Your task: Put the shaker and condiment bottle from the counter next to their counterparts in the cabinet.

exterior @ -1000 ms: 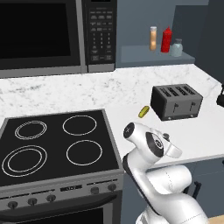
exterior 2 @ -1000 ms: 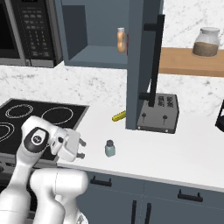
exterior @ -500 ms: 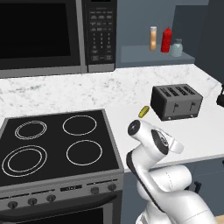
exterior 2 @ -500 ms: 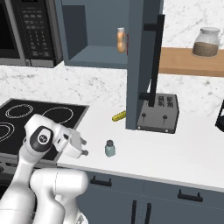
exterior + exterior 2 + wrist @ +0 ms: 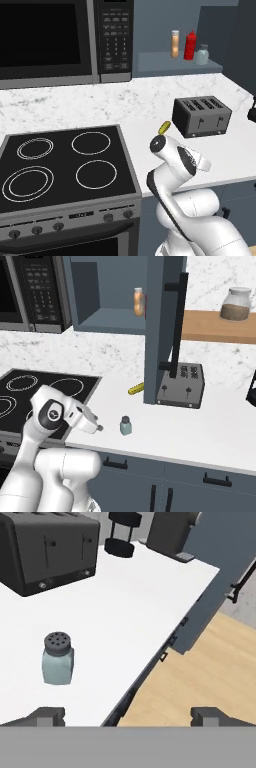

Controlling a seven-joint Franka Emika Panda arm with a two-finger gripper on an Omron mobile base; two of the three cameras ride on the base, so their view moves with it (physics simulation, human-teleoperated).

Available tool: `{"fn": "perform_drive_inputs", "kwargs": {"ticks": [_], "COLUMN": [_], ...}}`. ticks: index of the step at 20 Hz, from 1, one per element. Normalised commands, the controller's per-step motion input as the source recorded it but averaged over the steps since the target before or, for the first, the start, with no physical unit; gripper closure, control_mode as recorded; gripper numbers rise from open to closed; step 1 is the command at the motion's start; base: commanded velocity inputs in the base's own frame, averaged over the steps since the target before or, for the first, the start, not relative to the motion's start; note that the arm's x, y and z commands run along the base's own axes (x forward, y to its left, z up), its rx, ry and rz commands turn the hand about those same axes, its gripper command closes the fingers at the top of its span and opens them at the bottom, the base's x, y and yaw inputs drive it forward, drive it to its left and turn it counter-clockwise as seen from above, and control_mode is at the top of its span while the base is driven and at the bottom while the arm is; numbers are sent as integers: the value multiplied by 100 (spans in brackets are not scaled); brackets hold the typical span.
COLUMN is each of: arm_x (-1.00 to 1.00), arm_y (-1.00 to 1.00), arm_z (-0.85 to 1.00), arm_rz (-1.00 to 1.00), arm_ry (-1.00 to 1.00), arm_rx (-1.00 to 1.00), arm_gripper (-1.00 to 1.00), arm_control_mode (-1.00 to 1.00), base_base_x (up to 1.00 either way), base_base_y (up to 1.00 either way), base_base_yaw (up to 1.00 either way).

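While my base faces the counter (image 5: 200, 431), I note its plain white top carries a black cooktop (image 5: 65, 165) at one end and a dark toaster (image 5: 182, 386) further along. Above it, the cabinet (image 5: 117, 291) stands with its door swung out, and its flat shelf (image 5: 175, 64) holds three containers in a row: the condiment bottle (image 5: 174, 44), orange with a pale cap, then a red squeeze bottle (image 5: 189, 46) just beside it, then a small pale twin shaker (image 5: 202, 55) at the end. All three stand upright. A black microwave (image 5: 65, 40) hangs next to the cabinet.

On the counter, the shaker (image 5: 125, 425) stands upright near the front edge, well apart from the toaster, with a small yellow oblong item (image 5: 135, 388) lying behind it. My gripper (image 5: 127, 714) is spread open and holds nothing; the shaker sits ahead of my left fingertip (image 5: 47, 716), not between the two tips.
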Motion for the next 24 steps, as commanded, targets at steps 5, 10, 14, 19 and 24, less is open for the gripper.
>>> {"fn": "perform_drive_inputs", "kwargs": {"ticks": [5, 10, 14, 19, 24], "arm_x": [0, 0, 6, 6, 0], "arm_y": [-23, -21, -8, 0, 0], "arm_z": [-49, -55, -49, -42, -34], "arm_rz": [8, 11, 8, 5, 1], "arm_ry": [-11, -16, -6, -1, -3], "arm_rx": [0, 0, 0, 0, 0], "arm_gripper": [-100, -100, -100, -100, -100], "arm_control_mode": [-100, -100, -100, -100, -100], "base_base_x": [0, 0, 0, 0, 0], "base_base_y": [0, 0, 0, 0, 0], "base_base_yaw": [0, 0, 0, 0, 0]}}
